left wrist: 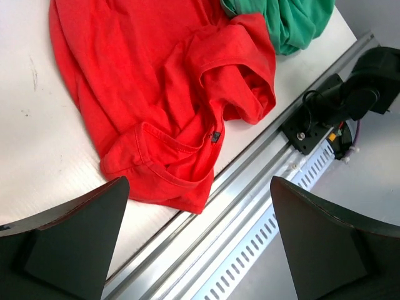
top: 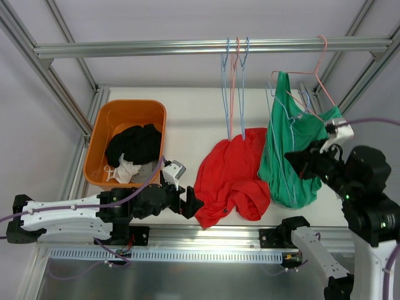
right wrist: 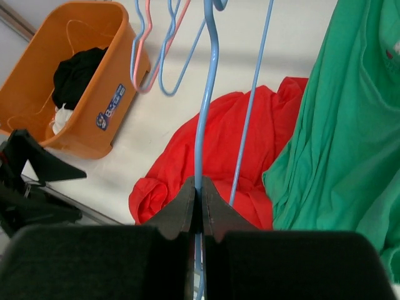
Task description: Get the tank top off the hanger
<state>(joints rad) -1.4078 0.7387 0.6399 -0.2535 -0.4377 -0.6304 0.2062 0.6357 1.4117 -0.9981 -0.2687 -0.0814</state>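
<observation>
A red tank top (top: pixel 231 178) lies crumpled on the white table, off any hanger, and also shows in the wrist views (left wrist: pixel 156 81) (right wrist: pixel 206 156). My left gripper (top: pixel 189 205) (left wrist: pixel 199 184) is open and empty above the table's front edge, just left of the red cloth. My right gripper (top: pixel 294 161) (right wrist: pixel 198 184) is shut on the wire of a blue hanger (right wrist: pixel 206 94) (top: pixel 272 112), whose hook runs up toward the rail. The red tank top is below and behind that wire.
A green top (top: pixel 294 144) (right wrist: pixel 350 125) hangs on a pink hanger (top: pixel 319 69) beside my right gripper. Bare hangers (top: pixel 232 81) hang on the metal rail (top: pixel 187 47). At back left, an orange basket (top: pixel 128 103) holds dark and white clothes. An aluminium rail (left wrist: pixel 250 206) borders the front edge.
</observation>
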